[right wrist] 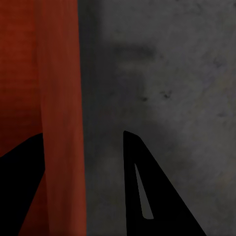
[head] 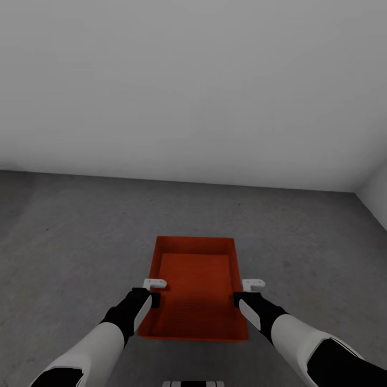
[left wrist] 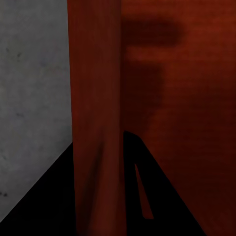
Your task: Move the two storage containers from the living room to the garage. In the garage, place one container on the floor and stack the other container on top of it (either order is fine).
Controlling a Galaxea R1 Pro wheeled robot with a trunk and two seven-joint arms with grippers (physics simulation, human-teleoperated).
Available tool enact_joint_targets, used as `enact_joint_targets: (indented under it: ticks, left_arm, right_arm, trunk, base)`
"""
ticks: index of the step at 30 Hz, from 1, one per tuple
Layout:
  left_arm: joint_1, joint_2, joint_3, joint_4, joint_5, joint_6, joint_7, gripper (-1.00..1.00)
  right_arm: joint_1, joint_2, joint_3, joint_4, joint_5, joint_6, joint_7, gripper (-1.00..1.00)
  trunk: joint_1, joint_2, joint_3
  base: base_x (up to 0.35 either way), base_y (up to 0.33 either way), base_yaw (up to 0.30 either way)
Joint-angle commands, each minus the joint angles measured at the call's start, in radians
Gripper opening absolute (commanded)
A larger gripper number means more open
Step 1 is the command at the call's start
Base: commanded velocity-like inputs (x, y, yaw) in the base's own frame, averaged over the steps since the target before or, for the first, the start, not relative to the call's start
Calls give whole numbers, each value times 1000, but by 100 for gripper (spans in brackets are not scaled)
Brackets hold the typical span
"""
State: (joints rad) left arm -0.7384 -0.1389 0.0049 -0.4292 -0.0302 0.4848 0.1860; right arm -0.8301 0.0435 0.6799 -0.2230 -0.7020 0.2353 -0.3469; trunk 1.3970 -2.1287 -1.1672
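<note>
1. Dark grey mottled concrete floor (head: 80, 231) meets a plain white-grey wall (head: 193, 80) ahead of you.
2. The orange-red rectangular plastic bin (head: 196, 285), nothing inside, hangs between your grippers.
3. Your left gripper (head: 153, 290) clamps its left wall; your right gripper (head: 244, 290) straddles the right.

A storage container (head: 196, 285) sits between both hands, above the floor (head: 75, 226).
</note>
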Motion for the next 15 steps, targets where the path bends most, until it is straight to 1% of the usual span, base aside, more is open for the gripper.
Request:
enact_joint_targets:
  ticks: [1,15]
  left_arm:
    - [1,-14,0,18,12,4,4,-100]
    - [1,-14,0,18,12,4,4,-100]
  right_arm:
    - [-1,0,-33,-35,32,7,-6,-100]
    - [-1,2,-34,-35,32,7,-6,-100]
  trunk:
    - [0,0,-1]
    - [0,0,6]
  base:
    - [0,0,0]
    - [0,0,0]
